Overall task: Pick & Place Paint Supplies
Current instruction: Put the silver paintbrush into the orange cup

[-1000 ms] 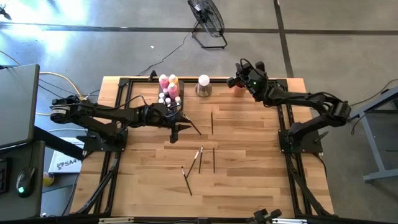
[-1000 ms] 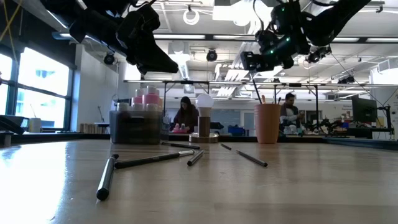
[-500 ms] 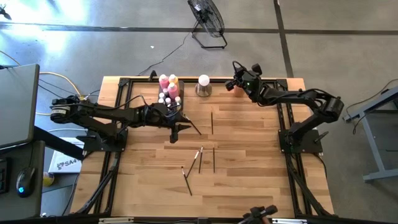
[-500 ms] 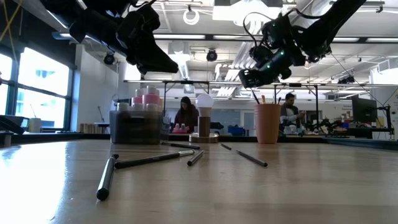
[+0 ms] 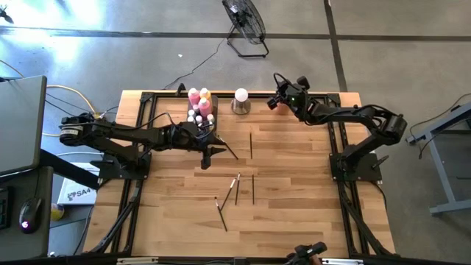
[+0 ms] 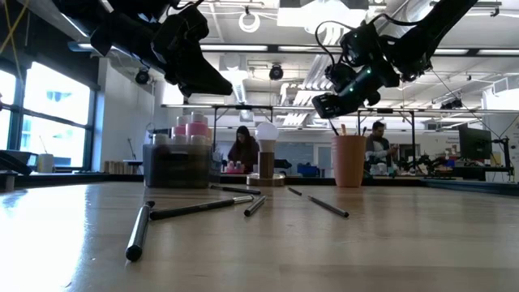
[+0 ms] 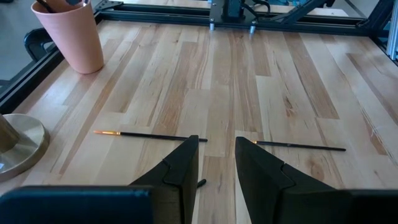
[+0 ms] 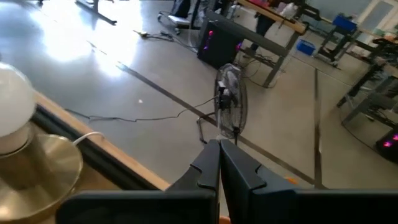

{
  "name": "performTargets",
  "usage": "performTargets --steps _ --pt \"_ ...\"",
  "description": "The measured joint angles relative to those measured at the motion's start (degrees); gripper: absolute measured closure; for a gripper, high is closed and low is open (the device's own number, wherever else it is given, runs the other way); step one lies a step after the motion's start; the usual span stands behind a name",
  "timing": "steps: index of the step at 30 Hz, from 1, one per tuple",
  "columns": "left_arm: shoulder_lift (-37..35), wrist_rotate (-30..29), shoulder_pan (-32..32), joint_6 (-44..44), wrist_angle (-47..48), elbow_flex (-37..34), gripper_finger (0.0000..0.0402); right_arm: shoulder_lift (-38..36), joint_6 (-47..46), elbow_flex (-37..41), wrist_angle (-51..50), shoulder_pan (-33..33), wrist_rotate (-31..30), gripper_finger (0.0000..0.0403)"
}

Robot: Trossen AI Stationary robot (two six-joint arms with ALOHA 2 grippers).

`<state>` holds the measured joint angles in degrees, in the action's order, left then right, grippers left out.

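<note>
Now, brushes [image 5: 237,188]: thin, dark, loose on the table middle.
Bottles [image 5: 200,105]: pink, yellow, tiny white caps, in the tray.
Left gripper [image 5: 207,153]: jaws apart, holding nothing.
Right gripper [image 5: 275,79]: pressed together, over the cup.

right gripper [image 5: 276,94] lowered over the orange cup [image 6: 349,161], wrist tilted down, cup now just behind its closed fingertips, arm's elbow drawn in toward the table
</note>
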<state>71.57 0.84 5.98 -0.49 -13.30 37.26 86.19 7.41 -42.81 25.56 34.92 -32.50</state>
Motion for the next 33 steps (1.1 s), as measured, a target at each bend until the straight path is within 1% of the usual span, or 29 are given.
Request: performTargets --steps 4,6,9,14,18,23,33 --pt "0.0 0.0 0.0 0.0 0.0 0.0 0.0298 0.0 0.0 0.0 -1.0 0.0 2.5 0.0399" --pt "0.0 0.0 0.0 0.0 0.0 0.0 0.0298 0.0 0.0 0.0 -1.6 0.0 2.6 0.039" --pt "0.0 0.0 0.0 0.0 0.0 0.0 0.0298 0.0 0.0 0.0 -2.2 0.0 2.5 0.0364" --pt "0.0 0.0 0.0 0.0 0.0 0.0 0.0298 0.0 0.1 0.0 -2.2 0.0 2.5 0.0308" --pt "0.0 0.0 0.0 0.0 0.2 0.0 0.0298 -0.9 3.7 0.0 -0.4 -1.4 1.7 0.0281" --pt "0.0 0.0 0.0 0.0 0.3 0.0 0.0298 -6.5 6.6 0.0 3.4 -4.8 0.9 0.0277" --pt "0.0 0.0 0.0 0.1 0.2 0.0 0.0298 -22.1 6.4 0.0 3.8 -12.4 0.9 0.0286"
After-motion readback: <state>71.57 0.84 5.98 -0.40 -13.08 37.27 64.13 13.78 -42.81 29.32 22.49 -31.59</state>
